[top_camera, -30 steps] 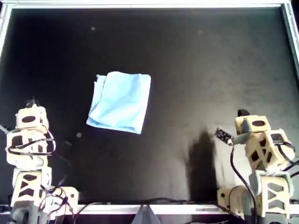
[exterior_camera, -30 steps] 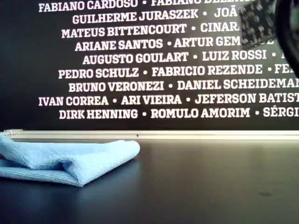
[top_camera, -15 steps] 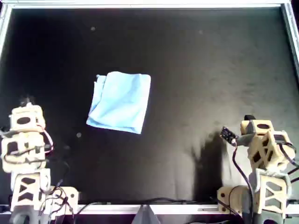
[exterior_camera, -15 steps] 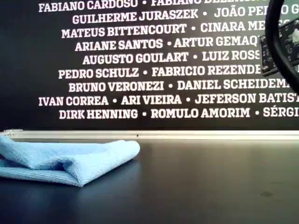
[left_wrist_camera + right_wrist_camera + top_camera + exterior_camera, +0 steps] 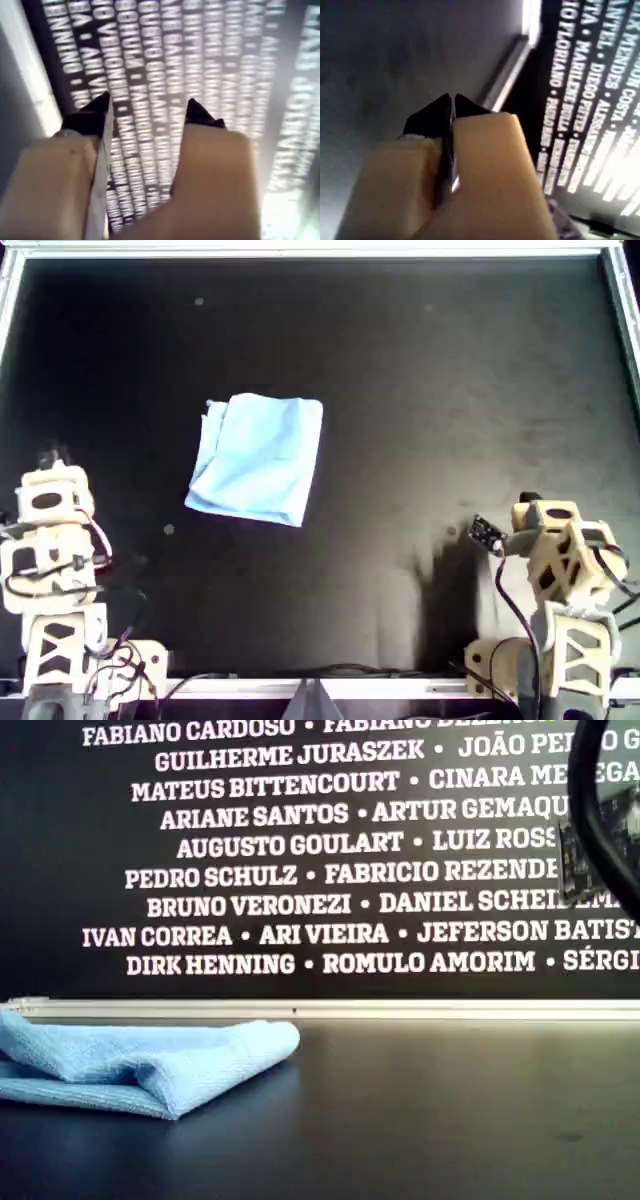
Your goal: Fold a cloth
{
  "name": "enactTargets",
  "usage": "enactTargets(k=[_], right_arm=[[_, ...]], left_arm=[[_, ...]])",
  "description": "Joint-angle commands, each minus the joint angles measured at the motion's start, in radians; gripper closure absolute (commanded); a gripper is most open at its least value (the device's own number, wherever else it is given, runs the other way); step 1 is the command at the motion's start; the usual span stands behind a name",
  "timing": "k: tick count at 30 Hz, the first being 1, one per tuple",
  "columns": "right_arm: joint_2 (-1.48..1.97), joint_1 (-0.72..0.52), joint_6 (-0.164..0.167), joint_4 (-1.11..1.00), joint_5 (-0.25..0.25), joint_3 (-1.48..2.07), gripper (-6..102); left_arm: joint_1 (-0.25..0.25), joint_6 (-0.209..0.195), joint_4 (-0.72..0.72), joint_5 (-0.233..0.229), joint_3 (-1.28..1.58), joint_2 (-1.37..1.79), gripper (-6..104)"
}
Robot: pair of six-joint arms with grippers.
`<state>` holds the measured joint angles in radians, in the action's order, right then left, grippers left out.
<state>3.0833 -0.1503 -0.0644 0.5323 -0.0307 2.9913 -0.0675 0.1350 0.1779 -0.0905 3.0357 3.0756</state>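
Overhead: an arm (image 5: pixel 50 570) sits at lower left, the folded cloth (image 5: pixel 258 458) lies left of centre on the black table (image 5: pixel 450 390), another arm (image 5: pixel 560 580) at lower right. First gripper (image 5: pixel 147 112) stands wide apart, holding nothing; second gripper (image 5: pixel 451 107) is pinched closed, holding nothing.

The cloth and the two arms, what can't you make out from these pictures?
- Cloth: its left end is cut off by the exterior view's left edge.
- Cloth layer count: overhead view shows only the top surface.
- Which arm is which: the wrist views show only blurred lettering and table.
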Motion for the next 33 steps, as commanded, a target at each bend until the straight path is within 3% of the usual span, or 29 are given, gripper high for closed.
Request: enactTargets(k=[1,9,16,21,28,33], right_arm=[[0.029,-0.002,0.006,-0.008,-0.003,0.048,96],[0.031,-0.005,0.006,-0.006,-0.003,0.043,96],[0.031,-0.005,0.008,0.034,-0.003,0.043,96],[0.031,0.011,0.008,0.230,0.054,0.043,96],[0.031,0.017,0.008,0.282,0.176,0.043,96],[0.029,0.018,-0.006,0.285,0.170,0.043,96]], left_arm=[[-0.008,-0.006,-0.149,0.003,-0.008,0.015,45],[-0.008,-0.006,-0.555,0.003,-0.008,0.018,45],[-0.008,-0.006,-0.807,0.003,-0.008,0.018,45],[-0.008,-0.006,-0.933,0.003,-0.008,0.018,45],[-0.008,-0.006,-1.006,0.005,-0.008,0.020,45],[-0.008,-0.006,-1.006,0.005,-0.008,0.020,45]])
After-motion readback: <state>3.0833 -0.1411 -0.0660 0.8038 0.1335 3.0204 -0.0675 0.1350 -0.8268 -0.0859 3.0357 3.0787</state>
